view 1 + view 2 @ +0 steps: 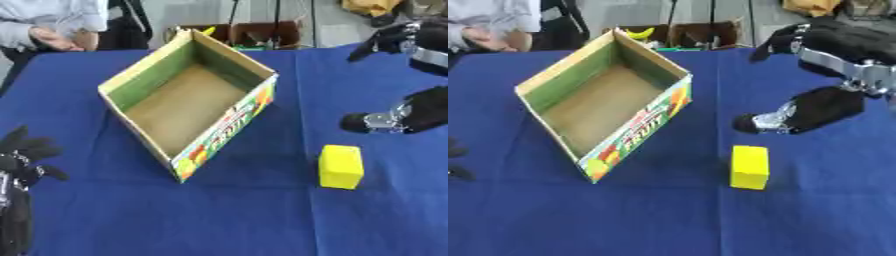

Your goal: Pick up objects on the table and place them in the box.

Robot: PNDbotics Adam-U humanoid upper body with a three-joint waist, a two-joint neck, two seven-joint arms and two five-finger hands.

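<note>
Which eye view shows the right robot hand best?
The right eye view: the right robot hand shows more fully, hovering above the yellow block, holding nothing. The left eye view cuts more of it off at the picture's right edge.

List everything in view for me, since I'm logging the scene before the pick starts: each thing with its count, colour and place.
box: one, brown cardboard with green inner walls and a fruit print on the near side, empty, left of centre on the table
block: one, yellow, on the cloth right of the box, apart from it
table: one, covered in a blue cloth, filling the view
crates: brown, behind the table's far edge, contents unclear
right hand: one, black and silver, above the cloth just beyond the block, not touching it
left hand: one, black, at the lower left edge, fingers up, idle
</note>
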